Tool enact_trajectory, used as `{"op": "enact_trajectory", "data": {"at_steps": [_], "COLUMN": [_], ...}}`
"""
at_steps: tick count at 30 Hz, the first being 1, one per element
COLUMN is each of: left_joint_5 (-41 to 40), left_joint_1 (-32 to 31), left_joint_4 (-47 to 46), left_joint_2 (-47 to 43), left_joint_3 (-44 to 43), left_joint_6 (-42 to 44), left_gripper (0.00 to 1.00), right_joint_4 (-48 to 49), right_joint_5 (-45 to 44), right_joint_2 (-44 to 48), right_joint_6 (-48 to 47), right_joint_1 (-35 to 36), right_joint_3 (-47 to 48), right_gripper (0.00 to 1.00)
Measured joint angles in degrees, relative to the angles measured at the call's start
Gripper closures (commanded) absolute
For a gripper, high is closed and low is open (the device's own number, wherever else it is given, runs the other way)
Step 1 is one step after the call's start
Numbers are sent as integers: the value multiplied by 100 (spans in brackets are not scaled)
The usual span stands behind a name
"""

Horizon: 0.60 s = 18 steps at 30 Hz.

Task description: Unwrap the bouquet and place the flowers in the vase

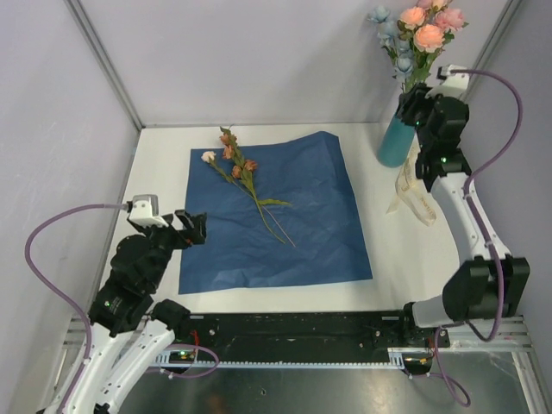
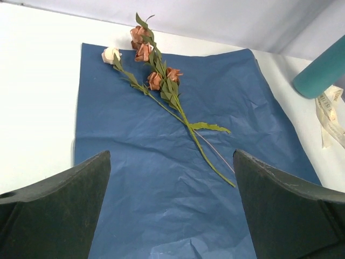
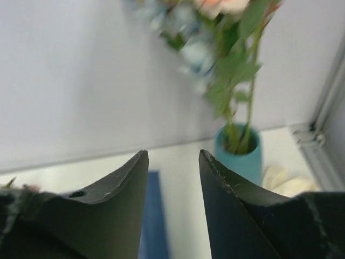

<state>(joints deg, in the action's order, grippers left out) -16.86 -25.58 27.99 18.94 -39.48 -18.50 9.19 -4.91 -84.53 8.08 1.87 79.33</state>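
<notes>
1. Left gripper (image 1: 191, 228): fingers spread wide, empty, at the left edge of the flat tissue paper (image 1: 302, 233).
2. Right gripper (image 3: 173, 155): fingers parted, gripping nothing, beside the vase (image 1: 393, 145).
3. Vase holds pink and blue flowers (image 1: 423, 30); rust-brown stems (image 1: 246, 177) lie on the paper.

End effector (image 3: 172, 154) parted, empty; flowers (image 3: 236, 89) in vase (image 3: 246, 163).

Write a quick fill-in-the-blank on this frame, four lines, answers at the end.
1. The vase holds the ____ roses.
2. The rust-brown flowers lie on the ____ tissue paper.
3. The left gripper hangs ____ at the paper's near-left edge.
4. The right gripper, near the vase, holds ____.
Answers: pink; blue; open; nothing
</notes>
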Motion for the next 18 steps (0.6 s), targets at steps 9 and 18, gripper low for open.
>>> {"op": "enact_trajectory", "data": {"at_steps": [9,18], "left_joint_5": [212,669], "left_joint_1": [4,7], "left_joint_4": [155,52], "left_joint_2": [1725,4647], "left_joint_3": [-881,-2216], "left_joint_6": [-570,-1237], "left_gripper": [10,33], "right_joint_4": [-1373,-1602], "right_joint_5": [291,562], "right_joint_2": [1985,4142], "right_joint_6": [638,1281], "right_joint_1": [1062,1853], "right_joint_3": [-1578,-3246], "right_gripper": [54,57]}}
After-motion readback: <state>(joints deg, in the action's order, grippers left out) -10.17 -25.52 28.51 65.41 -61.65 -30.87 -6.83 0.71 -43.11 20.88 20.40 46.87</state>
